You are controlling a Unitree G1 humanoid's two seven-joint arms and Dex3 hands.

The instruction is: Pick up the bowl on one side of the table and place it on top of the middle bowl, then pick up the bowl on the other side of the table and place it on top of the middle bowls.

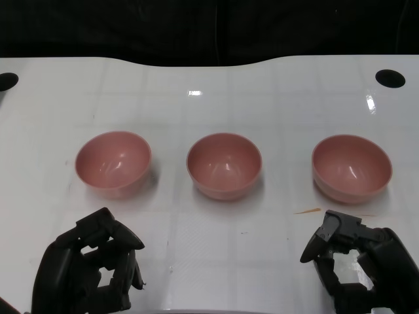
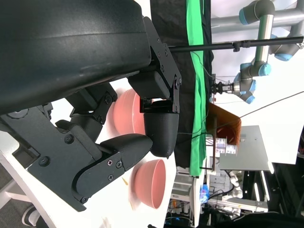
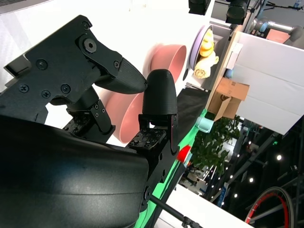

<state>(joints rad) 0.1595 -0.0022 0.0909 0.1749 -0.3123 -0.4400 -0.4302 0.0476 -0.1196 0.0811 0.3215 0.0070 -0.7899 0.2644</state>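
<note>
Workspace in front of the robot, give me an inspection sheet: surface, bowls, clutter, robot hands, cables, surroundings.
Surface: white table, glossy, with a dark round hole near each far corner.
Job's things: three pink bowls in a row, upright and apart, none stacked: left bowl, middle bowl, right bowl.
Clutter: a thin wooden sliver on the table just in front of the right bowl.
Robot hands: left robot hand and right robot hand at the near edge, both holding nothing, neither touching a bowl.
Cables: thin lines in the background of the left wrist view.
Surroundings: black backdrop behind the table; green cloth and another robot arm in the left wrist view.
</note>
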